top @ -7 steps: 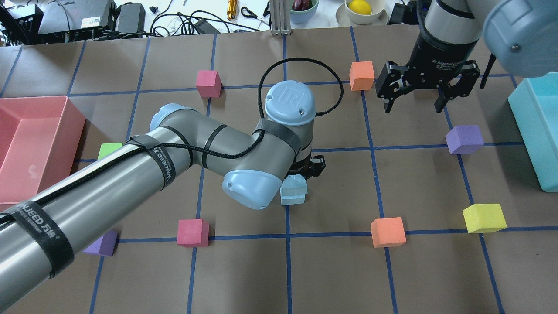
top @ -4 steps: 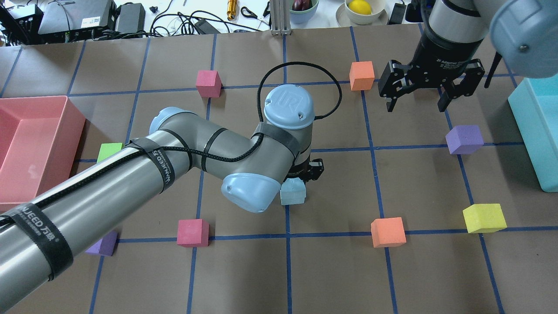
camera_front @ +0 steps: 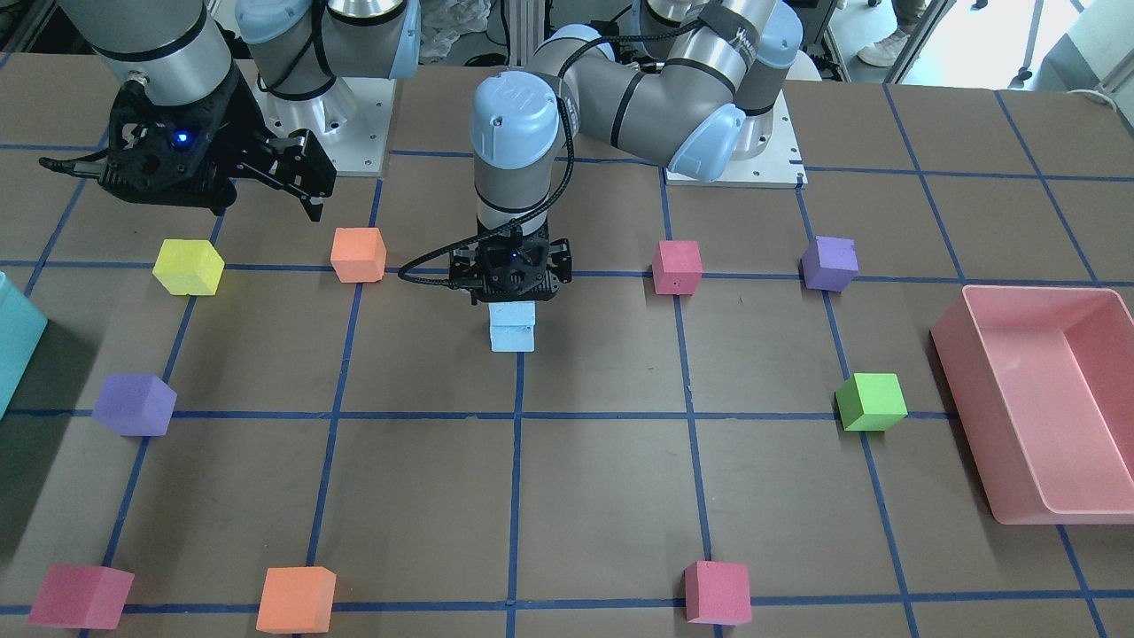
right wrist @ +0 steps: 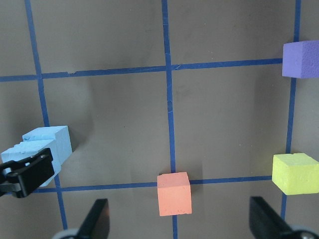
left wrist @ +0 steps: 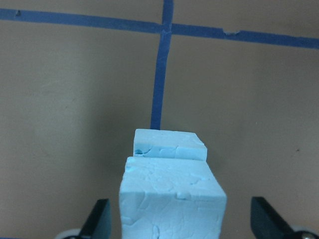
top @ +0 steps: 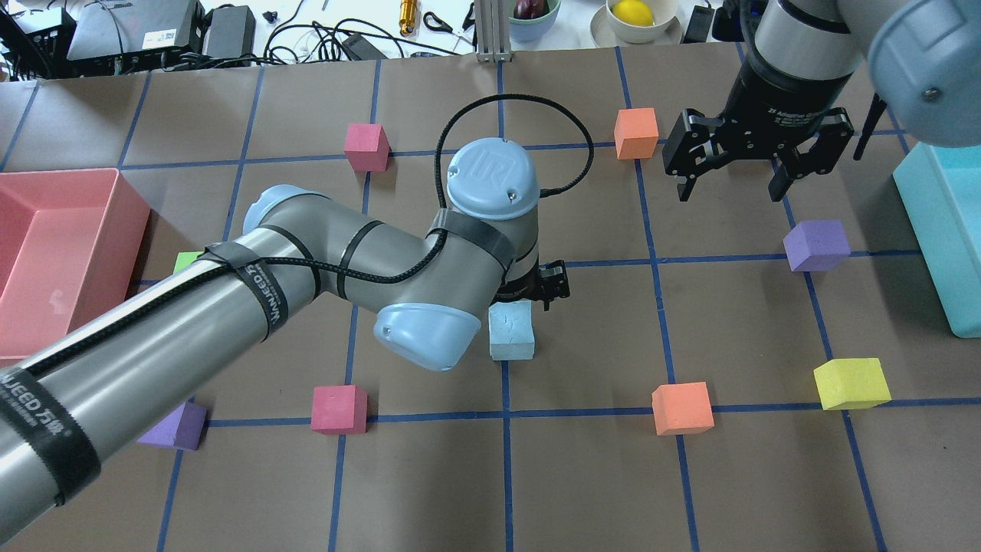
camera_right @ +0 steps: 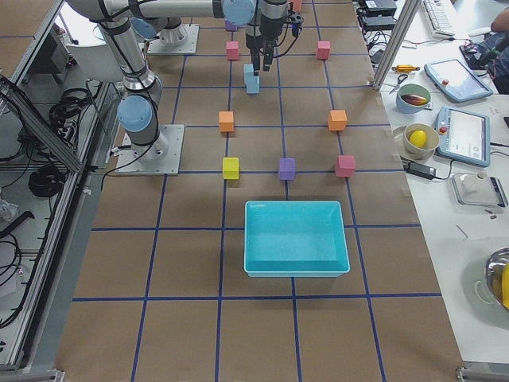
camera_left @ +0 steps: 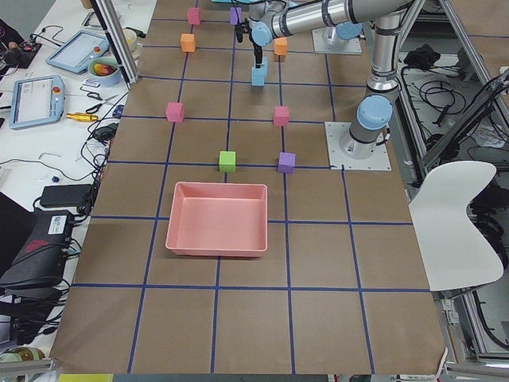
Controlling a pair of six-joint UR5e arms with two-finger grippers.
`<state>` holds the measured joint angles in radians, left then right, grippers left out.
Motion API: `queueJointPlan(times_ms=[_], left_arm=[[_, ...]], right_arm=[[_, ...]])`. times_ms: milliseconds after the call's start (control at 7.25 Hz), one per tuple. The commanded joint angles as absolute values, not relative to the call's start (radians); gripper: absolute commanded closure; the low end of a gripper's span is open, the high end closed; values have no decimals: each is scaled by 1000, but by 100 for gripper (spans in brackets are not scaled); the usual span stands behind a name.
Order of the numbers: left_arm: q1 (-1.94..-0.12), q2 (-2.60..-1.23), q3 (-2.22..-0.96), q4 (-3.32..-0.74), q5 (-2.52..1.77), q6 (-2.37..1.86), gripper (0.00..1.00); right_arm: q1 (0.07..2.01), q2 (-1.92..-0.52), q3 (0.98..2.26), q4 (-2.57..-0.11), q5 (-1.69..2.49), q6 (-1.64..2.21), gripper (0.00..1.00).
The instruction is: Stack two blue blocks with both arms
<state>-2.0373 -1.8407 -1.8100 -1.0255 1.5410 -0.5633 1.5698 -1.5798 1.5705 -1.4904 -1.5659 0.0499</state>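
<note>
— Where does the job stand?

— My left arm (top: 230, 307) reaches over the middle of the surface (camera_front: 602, 496). My left pincer (camera_front: 511, 294) hangs straight above the two blue blocks. The upper blue block (left wrist: 172, 204) sits on the lower blue block (left wrist: 169, 143), beside a crossing of blue tape lines. My wrist view shows the fingers spread wide, one on each side of the upper block, touching neither face. I judge the stack made, so the step in hand is drawing clear.

— How do you do that well?

— Rise straight up, with no sideways drift. The upper block sits slightly off square, so a strip of the lower one's top shows. Foam is light, and one brush from a finger could tip it. I would swing away only once my fingertips are above the top face.

— And your other side?

— My right pincer (top: 730, 188) hovers spread, pinching nothing, well apart from the stack.

— Anything in the way?

— Not for a straight lift, I think. The teal bin (top: 946, 230) and the pink tray (camera_front: 1036, 399) lie at opposite ends of the surface, far off. An orange cube (top: 636, 133) and a purple cube (top: 816, 245) lie near the right pincer. Those matter only if that arm drops low.
</note>
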Motion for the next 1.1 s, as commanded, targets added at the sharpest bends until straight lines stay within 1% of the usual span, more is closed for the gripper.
queueJointPlan(times_ms=[0, 138, 276, 414, 552, 690, 966], left_arm=[[-1917, -1736, -1783, -1140, 1542, -386, 0], [-1826, -1677, -1740, -1231, 1543, -236, 0], [-1721, -1636, -1670, -1364, 1548, -89, 0], [-1630, -1614, -1590, -1458, 1549, 8, 0], [-1577, -1591, -1521, -1554, 1552, 40, 0], [-1568, -1577, -1484, -1601, 1572, 41, 0], [-1562, -1571, -1479, -1600, 1572, 31, 0]], right_arm=[[1569, -1580, 1571, -1488, -1569, 51, 0], [1569, -1582, 1571, -1488, -1566, 49, 0], [1569, -1583, 1569, -1488, -1566, 49, 0], [1571, -1591, 1571, -1488, -1560, 49, 0], [1571, -1589, 1571, -1483, -1562, 49, 0], [1571, -1591, 1571, -1482, -1562, 49, 0], [1569, -1591, 1571, -1483, -1557, 48, 0]])
